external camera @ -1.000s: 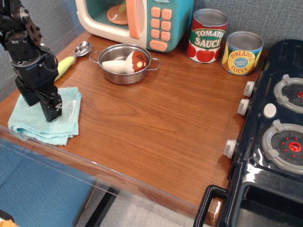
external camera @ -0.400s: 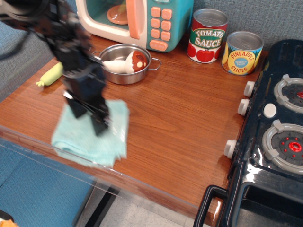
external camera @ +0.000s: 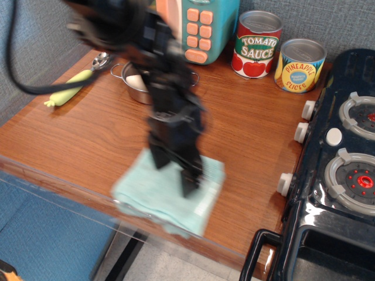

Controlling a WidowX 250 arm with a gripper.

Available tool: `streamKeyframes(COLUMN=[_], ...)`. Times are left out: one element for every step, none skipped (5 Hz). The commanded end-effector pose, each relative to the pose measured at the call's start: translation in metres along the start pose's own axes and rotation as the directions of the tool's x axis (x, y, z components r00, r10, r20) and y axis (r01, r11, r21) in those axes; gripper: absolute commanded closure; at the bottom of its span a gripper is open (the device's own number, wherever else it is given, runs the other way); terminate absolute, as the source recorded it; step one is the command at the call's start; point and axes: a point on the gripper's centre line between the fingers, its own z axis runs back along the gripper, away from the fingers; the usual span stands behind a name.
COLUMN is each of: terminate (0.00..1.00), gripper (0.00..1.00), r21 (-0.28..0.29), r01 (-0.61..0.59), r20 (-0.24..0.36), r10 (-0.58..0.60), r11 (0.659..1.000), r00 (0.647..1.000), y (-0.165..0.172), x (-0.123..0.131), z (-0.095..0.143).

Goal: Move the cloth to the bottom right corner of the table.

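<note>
**Cloth at the counter's front edge, arm pressed down on it**

The cloth lies at the front edge of the counter, well left of the black stove and with a strip of bare wood between the two. Its front portion hangs a little past the rounded rim. The towel looks rumpled and is blurred, as is the arm above it.

The gripper stands on the cloth, reaching down steeply from the upper left. Its dark jaws rest on the towel's upper middle; two prongs show, one shorter toward the side away from the stove and one longer toward the stove. The jaws are spread, not pinching the fabric.

Behind the arm, farther from the stove's front, the steel pot is mostly hidden, with only its far-side rim and a pale item inside showing. A yellow-green handled spoon lies beyond the pot, away from the stove. The toy microwave sits at the back wall. Between it and the stove's back corner stand a tomato sauce can and a pineapple slices can, side by side, the pineapple can nearer the stove.
</note>
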Motion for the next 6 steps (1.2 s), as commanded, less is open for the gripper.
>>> streamKeyframes(terminate=[0.0, 0.0, 0.0, 0.0, 0.0, 0.0], gripper=[0.0, 0.0, 0.0, 0.0, 0.0, 0.0], r21=[0.057, 0.13, 0.171, 0.157, 0.15, 0.152], r01=[0.012, 0.005, -0.01, -0.03, -0.036, -0.071], r20=[0.055, 0.054, 0.055, 0.077, 0.115, 0.152], r10=[-0.015, -0.012, 0.001, 0.018, 0.019, 0.047], r11=[0.998, 0.991, 0.985, 0.987, 0.988, 0.986], r00=[0.998, 0.998, 0.998, 0.997, 0.993, 0.987], y=[-0.022, -0.01, 0.007, 0.009, -0.006, -0.009], x=[0.03, 0.04, 0.046, 0.048, 0.053, 0.059], z=[0.001, 0.006, 0.009, 0.022, 0.056, 0.092])
